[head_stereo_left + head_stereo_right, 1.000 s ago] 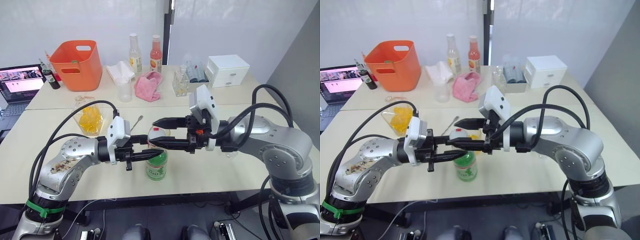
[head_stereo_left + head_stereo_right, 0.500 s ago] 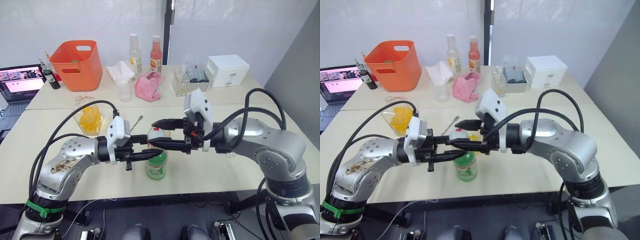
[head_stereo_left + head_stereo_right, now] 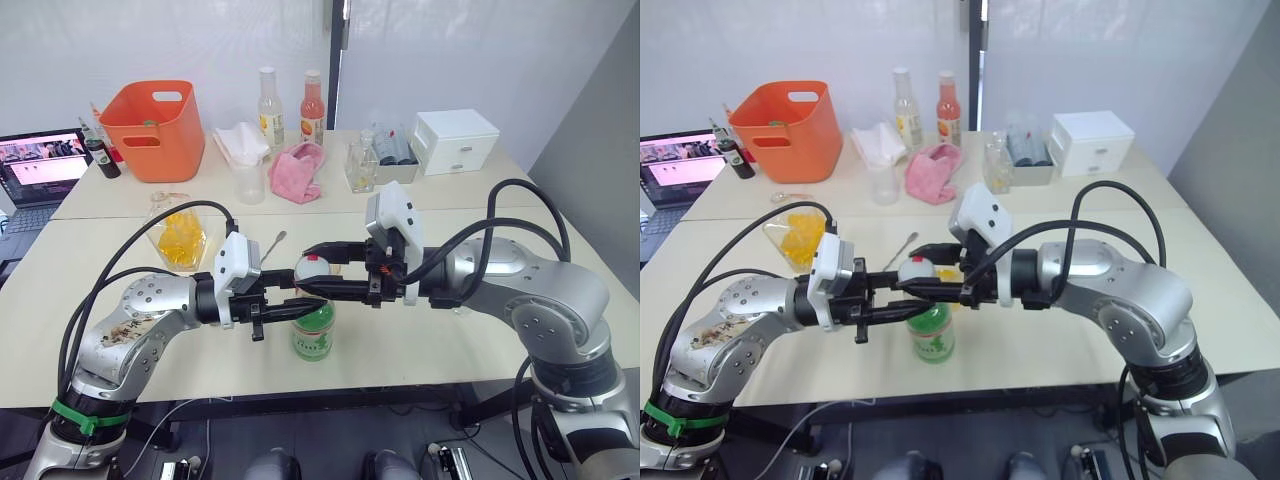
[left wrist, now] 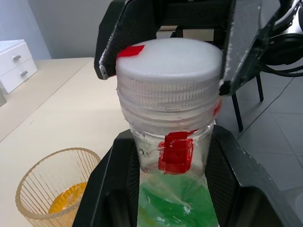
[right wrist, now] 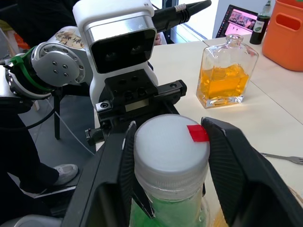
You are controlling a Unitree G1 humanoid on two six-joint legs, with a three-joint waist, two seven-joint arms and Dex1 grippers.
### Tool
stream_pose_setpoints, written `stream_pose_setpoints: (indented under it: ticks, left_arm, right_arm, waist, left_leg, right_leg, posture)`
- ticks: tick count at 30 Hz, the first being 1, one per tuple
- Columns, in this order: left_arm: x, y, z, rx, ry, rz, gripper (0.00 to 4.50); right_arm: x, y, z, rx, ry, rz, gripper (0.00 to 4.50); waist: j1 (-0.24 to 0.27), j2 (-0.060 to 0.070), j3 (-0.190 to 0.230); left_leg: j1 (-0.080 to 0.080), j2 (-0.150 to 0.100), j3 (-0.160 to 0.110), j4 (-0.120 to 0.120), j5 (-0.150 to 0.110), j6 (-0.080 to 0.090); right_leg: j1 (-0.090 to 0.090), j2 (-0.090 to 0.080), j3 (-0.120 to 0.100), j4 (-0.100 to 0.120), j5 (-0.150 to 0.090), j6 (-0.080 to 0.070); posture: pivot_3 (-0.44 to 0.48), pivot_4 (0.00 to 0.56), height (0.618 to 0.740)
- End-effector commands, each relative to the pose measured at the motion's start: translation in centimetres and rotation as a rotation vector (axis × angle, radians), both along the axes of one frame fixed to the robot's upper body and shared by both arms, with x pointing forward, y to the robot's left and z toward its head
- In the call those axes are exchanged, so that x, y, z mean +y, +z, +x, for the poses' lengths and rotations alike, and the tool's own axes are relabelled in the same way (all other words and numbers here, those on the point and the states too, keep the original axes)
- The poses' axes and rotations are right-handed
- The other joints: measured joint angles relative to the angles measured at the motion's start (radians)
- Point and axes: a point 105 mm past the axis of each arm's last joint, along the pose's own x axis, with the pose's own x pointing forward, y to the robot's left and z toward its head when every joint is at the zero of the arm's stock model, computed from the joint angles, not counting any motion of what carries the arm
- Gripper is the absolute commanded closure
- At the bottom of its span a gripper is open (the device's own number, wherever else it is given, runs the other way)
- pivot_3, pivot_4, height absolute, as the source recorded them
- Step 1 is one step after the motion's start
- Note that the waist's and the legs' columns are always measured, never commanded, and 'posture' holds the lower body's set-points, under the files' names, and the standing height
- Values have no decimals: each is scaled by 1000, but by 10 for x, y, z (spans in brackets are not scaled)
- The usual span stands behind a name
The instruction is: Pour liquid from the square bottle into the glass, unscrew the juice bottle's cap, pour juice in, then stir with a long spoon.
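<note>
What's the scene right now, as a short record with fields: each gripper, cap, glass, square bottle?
left gripper: shut on the juice bottle, holding its neck
right gripper: shut on the cap, fingers either side of it
cap: on the bottle, white with a red mark
glass: upright behind the bottle, some orange liquid inside
square bottle: standing on the table, partly full

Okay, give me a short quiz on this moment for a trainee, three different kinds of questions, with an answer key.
1. True or false: the left gripper is clamped on the juice bottle's neck.
2. Multiple choice: the right gripper's fingers flank which part? A the green label, B the white cap, C the glass.
3. Fill in: the square bottle stands on the robot's ___ side of the juice bottle.

Key: 1 true; 2 B; 3 left.
</note>
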Motion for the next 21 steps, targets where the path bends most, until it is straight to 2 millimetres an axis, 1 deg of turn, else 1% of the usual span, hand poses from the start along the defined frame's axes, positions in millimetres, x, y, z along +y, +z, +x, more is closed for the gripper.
stream_pose_setpoints:
  ticks: [1, 4, 8, 10, 12, 15, 18, 21]
  left_arm:
    - [0, 1, -1, -16, 1, 27, 3046]
    - [0, 1, -1, -16, 1, 31, 3046]
    - [0, 0, -1, -14, -6, 38, 3046]
    - [0, 0, -1, -13, -10, 39, 3046]
    - [1, -1, -1, -12, -13, 41, 3046]
    - [1, -2, -2, -13, -16, 41, 3046]
    - [1, -2, -3, -14, -14, 41, 3046]
    - [2, -3, -3, -13, -13, 42, 3046]
  right_arm:
    - [0, 8, -3, -43, 18, 21, 2821]
    - [2, 8, -11, -66, 149, 11, 2821]
    - [-3, 4, -11, -51, 383, -25, 2821]
    - [-5, -1, -3, -54, 473, -62, 2821]
    - [-5, -7, 11, -54, 561, -127, 2821]
    - [2, -6, 30, -65, 640, -173, 2821]
    - [15, 0, 39, -53, 694, -205, 2821]
    - [21, 1, 43, -47, 713, -227, 2821]
  waist:
    - [0, 0, 0]
    - [0, 0, 0]
    - [-1, 0, 0]
    - [-3, 0, 0]
    - [-5, 0, 0]
    - [-13, 0, 0]
    - [-19, 0, 0]
    - [-22, 0, 0]
  left_leg:
    - [0, 0, 0, 0, 0, 0]
    - [0, 0, 0, 0, 0, 0]
    - [0, 0, 0, 0, 0, 0]
    - [0, 0, 0, 0, 0, 0]
    - [0, 0, 0, 0, 0, 0]
    - [0, 0, 0, 0, 0, 0]
    - [1, 0, 0, 0, 0, 0]
    - [1, 0, -1, 0, 1, 0]
  right_leg:
    - [0, 0, 0, 0, 0, 0]
    - [0, 0, 0, 0, 0, 0]
    - [0, 0, 0, 0, 0, 0]
    - [0, 1, 0, 0, 0, 0]
    - [0, 1, 0, 0, 0, 0]
    - [0, 2, 0, 0, 0, 0]
    - [1, 2, 0, 3, 0, 0]
    - [1, 1, -1, 3, 0, 0]
  posture:
    - [0, 150, 713]
    - [0, 150, 713]
    - [0, 150, 713]
    - [0, 150, 713]
    - [0, 150, 713]
    - [0, 150, 713]
    - [0, 150, 713]
    - [0, 150, 713]
